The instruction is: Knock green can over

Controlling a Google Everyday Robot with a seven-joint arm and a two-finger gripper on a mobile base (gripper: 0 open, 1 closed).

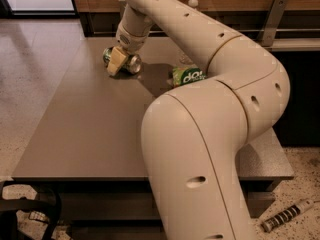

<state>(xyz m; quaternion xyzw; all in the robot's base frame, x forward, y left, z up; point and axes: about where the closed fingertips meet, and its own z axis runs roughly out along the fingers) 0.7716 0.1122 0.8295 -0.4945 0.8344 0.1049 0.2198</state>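
Observation:
The green can (131, 63) lies on its side at the far left of the grey table (90, 129), its silver end facing the front right. My gripper (116, 61) is right on the can, reaching down over it from behind and covering its middle. The arm comes from the lower right and arches across the table to the can.
A flat green snack bag (187, 75) lies on the table right of the can, next to the arm. The white cap of a bottle (193, 3) shows behind the arm at the back. A wooden wall and a ledge run along the far edge. The floor lies to the left.

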